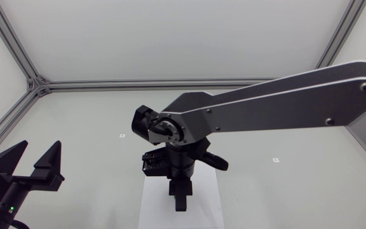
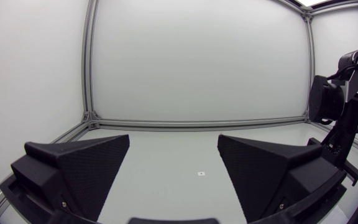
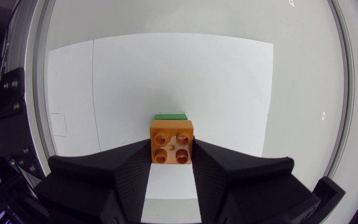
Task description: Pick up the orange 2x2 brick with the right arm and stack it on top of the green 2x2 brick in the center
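Right gripper (image 3: 171,149) clamps orange brick (image 3: 171,139) from both sides, lined up directly over green brick (image 3: 170,116) for stacking. Whether it is seated, cannot tell. Left gripper (image 2: 173,149) wide, parked clear.

Light is bright, even and diffuse; shadows barely register. The pale grey tabletop (image 1: 94,127) around the white rectangular paper sheet (image 3: 166,81) nearly washes out. The glossy orange 2x2 plastic brick (image 3: 171,140) over that sheet is sharp, with no glare. The matte black right gripper (image 3: 171,149) beside it loses surface detail. Far from the sheet, wrist views bow the straight aluminium frame bars (image 2: 91,62).
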Robot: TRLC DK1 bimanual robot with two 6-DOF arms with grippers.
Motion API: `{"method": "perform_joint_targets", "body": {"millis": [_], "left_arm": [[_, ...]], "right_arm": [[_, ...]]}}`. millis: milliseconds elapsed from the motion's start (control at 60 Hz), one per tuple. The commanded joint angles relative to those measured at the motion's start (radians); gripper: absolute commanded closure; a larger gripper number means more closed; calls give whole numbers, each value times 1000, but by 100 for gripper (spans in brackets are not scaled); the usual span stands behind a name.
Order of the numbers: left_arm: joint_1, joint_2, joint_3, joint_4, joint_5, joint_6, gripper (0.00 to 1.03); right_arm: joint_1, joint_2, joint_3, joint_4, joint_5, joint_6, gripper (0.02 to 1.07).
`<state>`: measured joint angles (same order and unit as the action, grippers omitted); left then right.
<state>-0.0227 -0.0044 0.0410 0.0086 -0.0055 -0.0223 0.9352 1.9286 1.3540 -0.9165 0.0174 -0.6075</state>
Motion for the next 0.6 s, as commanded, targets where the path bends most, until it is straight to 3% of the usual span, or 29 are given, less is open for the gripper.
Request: {"method": "perform_joint_targets", "body": {"millis": [0,583], "left_arm": [[1,-8,-41,-15,4,13,4],[7,-8,-41,-15,4,13,4]], "right_arm": [[8,32,14,-1,-10,-23,101],[4,40,-4,-1,-13,-21,101]]}}
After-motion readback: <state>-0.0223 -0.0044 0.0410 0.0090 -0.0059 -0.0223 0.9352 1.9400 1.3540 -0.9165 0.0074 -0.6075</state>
